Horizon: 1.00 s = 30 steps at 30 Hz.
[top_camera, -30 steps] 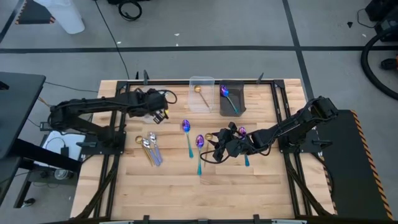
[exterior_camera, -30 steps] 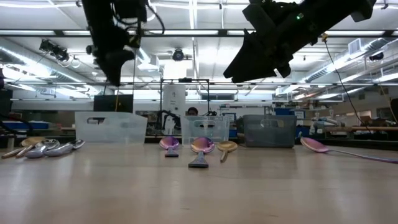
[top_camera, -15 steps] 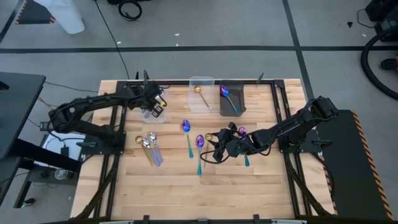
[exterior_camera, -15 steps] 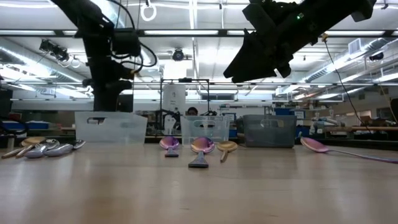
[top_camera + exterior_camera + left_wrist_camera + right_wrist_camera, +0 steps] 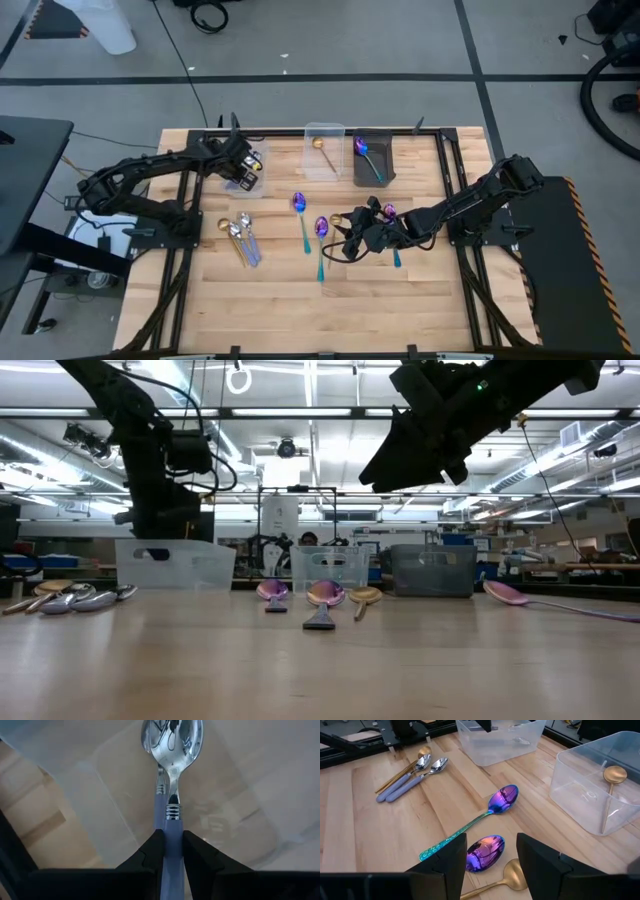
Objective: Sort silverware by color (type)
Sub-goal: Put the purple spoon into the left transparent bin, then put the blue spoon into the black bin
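Nearest us, our right gripper [image 5: 352, 232] hovers with fingers spread and empty over an iridescent purple-blue spoon [image 5: 485, 853] and a gold spoon [image 5: 506, 876] at mid-table. To the left lie loose silver spoons with lilac handles [image 5: 243, 238]. Farther off, our left gripper [image 5: 243, 172] pinches a silver, lilac-handled spoon [image 5: 171, 765] by its handle inside the clear plastic bin [image 5: 247, 181]. Released tilted, the spoon might, we judge, catch on the bin's wall and tip out.

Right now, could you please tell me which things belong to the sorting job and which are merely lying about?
Job:
- silver spoon with lilac handle, gripped by left gripper
- iridescent purple-blue spoons
- gold spoon
- three small rectangular bins

Lying about:
- black cable loop on the floor
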### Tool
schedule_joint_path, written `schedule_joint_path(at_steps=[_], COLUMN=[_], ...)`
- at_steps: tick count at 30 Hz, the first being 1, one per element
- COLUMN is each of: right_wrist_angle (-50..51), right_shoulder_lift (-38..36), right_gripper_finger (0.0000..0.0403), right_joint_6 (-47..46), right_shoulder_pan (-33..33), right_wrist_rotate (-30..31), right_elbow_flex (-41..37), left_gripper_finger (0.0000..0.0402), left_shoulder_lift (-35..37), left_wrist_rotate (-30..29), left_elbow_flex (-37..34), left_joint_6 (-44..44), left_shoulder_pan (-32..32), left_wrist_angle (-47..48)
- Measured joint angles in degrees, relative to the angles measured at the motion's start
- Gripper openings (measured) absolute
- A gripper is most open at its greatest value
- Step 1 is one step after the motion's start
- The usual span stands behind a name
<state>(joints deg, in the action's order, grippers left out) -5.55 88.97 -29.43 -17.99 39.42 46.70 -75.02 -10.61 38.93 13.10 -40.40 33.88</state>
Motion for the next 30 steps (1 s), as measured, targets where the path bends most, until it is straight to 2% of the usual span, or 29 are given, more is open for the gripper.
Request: schedule_joint_path(at_steps=[6,13,16,20,30], right_wrist_angle=[0.0,0.0,0.0,0.0,0.2], right_shoulder_lift=[0.0,0.0,0.0,0.0,0.0], right_gripper_finger=[0.0183,0.0183,0.0183,0.0183,0.0183], right_joint_6=[0.0,0.0,0.0,0.0,0.4], right_shoulder_pan=[0.0,-0.1,-0.1,-0.1,-0.1], right_wrist_rotate=[-0.1,-0.5,-0.5,-0.5,-0.4], right_elbow_flex=[0.0,0.0,0.0,0.0,0.0], left_gripper_finger=[0.0076,0.0140,0.0155,0.0159,0.0160], left_shoulder_lift=[0.0,0.1,0.6,0.6,1.7], left_wrist_rotate=[1.1,1.1,1.1,1.3,1.5], left_elbow_flex=[0.0,0.4,2.4,6.8,15.7], left_joint_6=[0.2,1.2,-0.1,-2.4,-6.2], left_shoulder_pan=[1.1,1.7,1.7,2.8,11.7], left_wrist_angle=[-0.6,-0.8,1.4,7.1,11.2])
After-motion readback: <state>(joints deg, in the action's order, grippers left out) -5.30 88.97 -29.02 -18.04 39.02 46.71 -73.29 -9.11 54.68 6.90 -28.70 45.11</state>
